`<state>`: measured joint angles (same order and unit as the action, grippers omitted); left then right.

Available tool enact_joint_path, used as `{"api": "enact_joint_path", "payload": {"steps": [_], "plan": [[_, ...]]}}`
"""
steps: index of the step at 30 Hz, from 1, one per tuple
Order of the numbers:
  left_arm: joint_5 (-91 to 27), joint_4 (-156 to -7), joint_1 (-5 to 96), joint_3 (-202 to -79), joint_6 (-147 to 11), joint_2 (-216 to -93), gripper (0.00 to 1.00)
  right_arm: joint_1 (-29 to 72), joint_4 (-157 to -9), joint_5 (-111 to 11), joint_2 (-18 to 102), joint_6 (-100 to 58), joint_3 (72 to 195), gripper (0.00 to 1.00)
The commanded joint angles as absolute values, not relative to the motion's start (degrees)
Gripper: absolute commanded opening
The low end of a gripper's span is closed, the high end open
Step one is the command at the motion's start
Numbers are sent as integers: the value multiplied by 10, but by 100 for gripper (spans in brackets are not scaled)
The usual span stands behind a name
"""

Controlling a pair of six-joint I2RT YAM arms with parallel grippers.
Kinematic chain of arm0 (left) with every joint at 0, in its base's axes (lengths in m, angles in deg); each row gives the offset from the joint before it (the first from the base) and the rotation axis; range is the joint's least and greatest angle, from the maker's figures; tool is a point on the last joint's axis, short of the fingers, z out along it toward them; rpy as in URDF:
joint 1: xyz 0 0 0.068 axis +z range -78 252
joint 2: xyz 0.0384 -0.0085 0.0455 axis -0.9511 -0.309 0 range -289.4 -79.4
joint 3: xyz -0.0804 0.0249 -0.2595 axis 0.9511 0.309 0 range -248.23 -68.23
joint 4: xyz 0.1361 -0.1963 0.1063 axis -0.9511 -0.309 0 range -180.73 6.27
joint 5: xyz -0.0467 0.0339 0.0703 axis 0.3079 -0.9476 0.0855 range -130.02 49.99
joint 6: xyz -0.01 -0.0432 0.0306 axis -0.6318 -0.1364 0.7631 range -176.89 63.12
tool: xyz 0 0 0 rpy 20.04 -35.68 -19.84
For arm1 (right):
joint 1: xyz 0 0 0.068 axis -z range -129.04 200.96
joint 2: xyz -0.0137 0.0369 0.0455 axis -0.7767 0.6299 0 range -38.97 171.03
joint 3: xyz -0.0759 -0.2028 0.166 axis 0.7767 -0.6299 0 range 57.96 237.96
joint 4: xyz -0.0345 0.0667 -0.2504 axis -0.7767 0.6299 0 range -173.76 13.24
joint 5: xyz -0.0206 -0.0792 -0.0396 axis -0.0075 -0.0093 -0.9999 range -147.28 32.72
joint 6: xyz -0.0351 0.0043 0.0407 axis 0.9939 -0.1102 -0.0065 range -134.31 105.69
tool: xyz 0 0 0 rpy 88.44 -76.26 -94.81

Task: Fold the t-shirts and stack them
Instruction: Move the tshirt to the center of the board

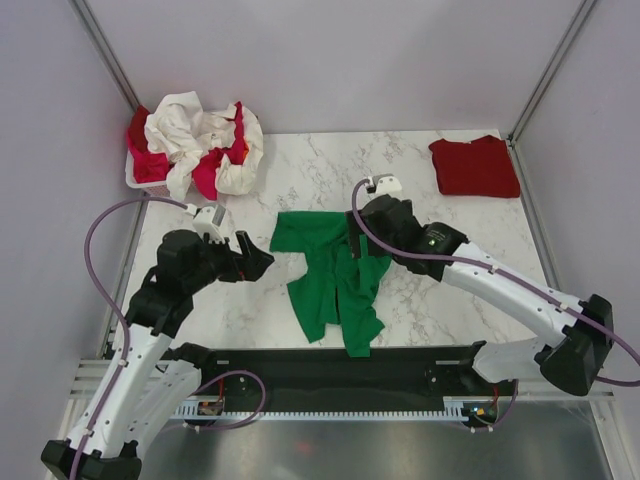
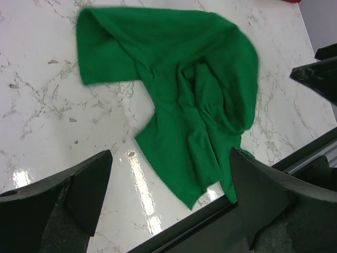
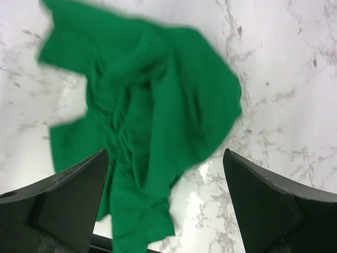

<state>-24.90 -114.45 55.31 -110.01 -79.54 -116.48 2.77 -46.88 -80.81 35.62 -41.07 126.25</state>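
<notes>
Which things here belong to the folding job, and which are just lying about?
Job: crumpled bright green cloth t-shirt; folded dark red cloth t-shirt; rumpled cream-white cloth t-shirt; pinkish red cloth t-shirt.
Lying about: white plastic basket holding the last two; white marble-patterned table.

White marble-veined table (image 1: 300,165) is sitting between pale lilac-grey walls (image 1: 330,60), metal frame posts (image 1: 105,50) running up the back corners. Black rail (image 1: 340,362) is edging the near side. Glare (image 2: 143,192) is shining off the tabletop.
</notes>
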Motion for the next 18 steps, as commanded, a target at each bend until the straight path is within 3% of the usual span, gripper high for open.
{"api": "enact_joint_path", "payload": {"steps": [1,8,9,10,18], "plan": [[-243,-1132,554,-1098,-786,-1167,100,24,-425,-836,378,-409,1218,98],[-243,-1132,554,-1099,-786,-1176,100,-25,-508,-706,321,-435,1177,98],[-362,-1123,554,-1099,-775,-1173,100,-64,-521,-692,324,-443,1177,98],[-367,-1124,554,-1099,-781,-1169,100,-83,-535,-677,332,-448,1178,98],[-370,-1124,557,-1109,-778,-1149,100,-174,-632,-663,533,-482,1232,98]]}}
